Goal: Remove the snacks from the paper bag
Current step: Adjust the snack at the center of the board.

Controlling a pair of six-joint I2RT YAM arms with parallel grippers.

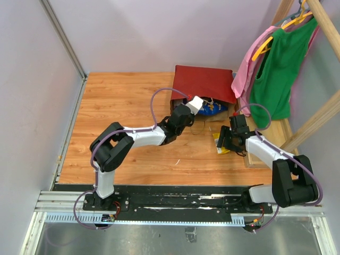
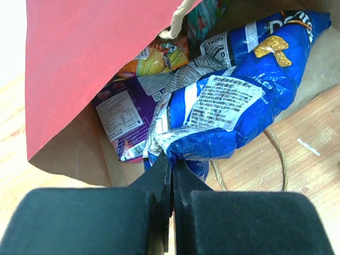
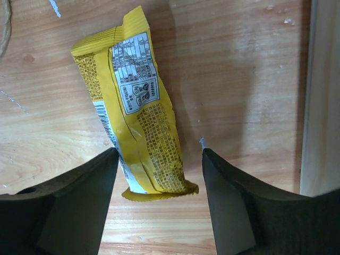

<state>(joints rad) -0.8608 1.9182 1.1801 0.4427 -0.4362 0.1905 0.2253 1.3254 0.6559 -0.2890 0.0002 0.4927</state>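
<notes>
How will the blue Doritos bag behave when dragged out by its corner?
Probably light and floppy: the blue Doritos bag looks crumpled and puffy. Its glossy film may slip from the left gripper, shut on its bottom edge.

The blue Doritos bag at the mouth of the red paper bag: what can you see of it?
The blue Doritos bag is glossy, crinkled plastic, blue with white stripes, a white panel of small print and a golden chip picture. It lies on its side in the paper bag's open mouth, beside a purple packet. The shut left gripper pinches its crumpled near end.
</notes>
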